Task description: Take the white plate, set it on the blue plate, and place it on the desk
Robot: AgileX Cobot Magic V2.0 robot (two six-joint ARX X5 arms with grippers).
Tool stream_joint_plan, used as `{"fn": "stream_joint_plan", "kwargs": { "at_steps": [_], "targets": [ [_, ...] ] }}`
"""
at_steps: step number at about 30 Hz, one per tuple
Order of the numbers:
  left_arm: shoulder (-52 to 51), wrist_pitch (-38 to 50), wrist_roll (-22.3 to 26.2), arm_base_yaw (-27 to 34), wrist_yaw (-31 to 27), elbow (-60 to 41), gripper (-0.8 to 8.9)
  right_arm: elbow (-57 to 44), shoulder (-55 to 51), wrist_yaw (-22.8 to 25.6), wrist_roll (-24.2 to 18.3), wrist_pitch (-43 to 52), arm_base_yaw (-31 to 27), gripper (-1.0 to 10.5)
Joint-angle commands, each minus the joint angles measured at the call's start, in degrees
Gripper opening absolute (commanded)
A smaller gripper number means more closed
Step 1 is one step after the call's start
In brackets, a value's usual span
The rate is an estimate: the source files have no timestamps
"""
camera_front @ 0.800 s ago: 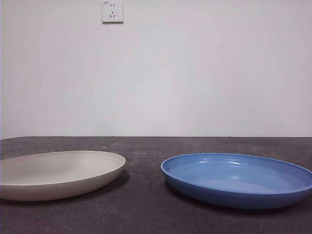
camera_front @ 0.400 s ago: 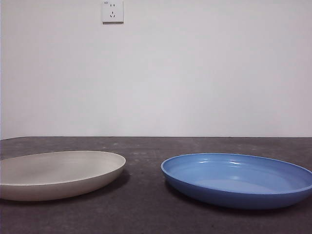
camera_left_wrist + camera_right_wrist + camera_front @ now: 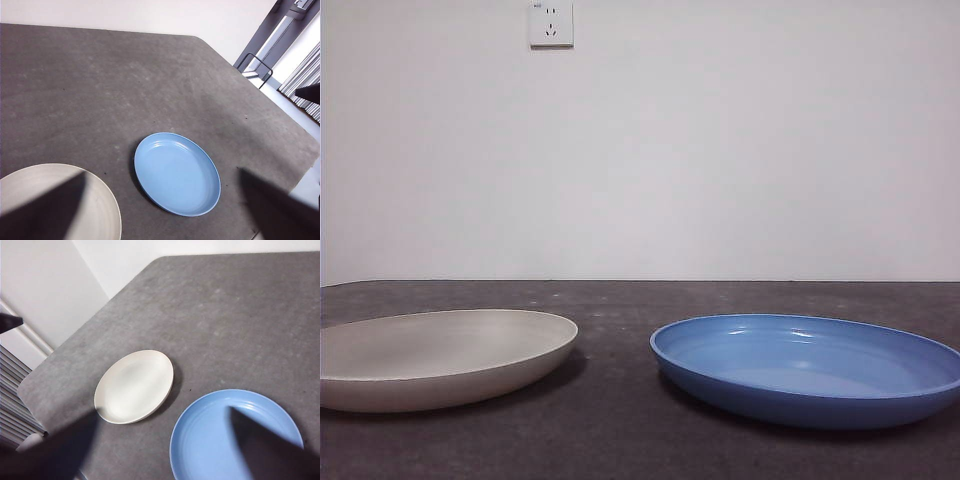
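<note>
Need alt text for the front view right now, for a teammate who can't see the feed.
A white plate and a blue plate sit side by side, apart, on a dark grey desk, both empty. Behind them is a plain white wall with a wall socket; no arm or tool appears in this view.

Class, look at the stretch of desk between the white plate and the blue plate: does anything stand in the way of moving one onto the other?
Nothing visible does. The white plate and blue plate lie apart on the desk, with only bare tabletop between them.
</note>
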Motion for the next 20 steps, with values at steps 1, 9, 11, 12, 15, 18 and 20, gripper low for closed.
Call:
{"fn": "stream_joint_plan", "kwargs": {
  "at_steps": [1,9,11,12,15,18,20],
  "targets": [
    [0.3,0.2,0.8,-0.2,0.2,1.3,6.58,0.9,0.3,0.0,-0.6,0.3,0.2,6.4],
    [0.9,-3.0,-2.8,0.4,0.1,1.5,6.55,0.9,0.3,-0.2,-0.4,-0.6,0.2,6.4],
    [2.3,-6.0,-3.2,1.5,0.1,2.4,6.55,1.0,0.2,-0.2,-0.4,-2.0,0.2,6.4],
    [3.5,-7.8,-3.0,2.3,0.1,3.1,6.55,1.2,0.2,-0.1,-0.4,-2.8,0.2,6.4],
    [8.5,-13.0,-2.3,4.7,0.4,5.2,6.55,1.5,0.2,-0.1,-0.4,-4.9,0.2,6.4],
    [14.6,-17.3,0.1,7.3,0.8,7.0,6.55,1.6,0.2,-0.3,-0.4,-5.6,0.2,6.4],
    [18.5,-18.6,0.9,9.1,0.8,7.7,6.55,1.6,0.2,-0.5,-0.4,-6.1,0.2,6.4]
  ]
}}
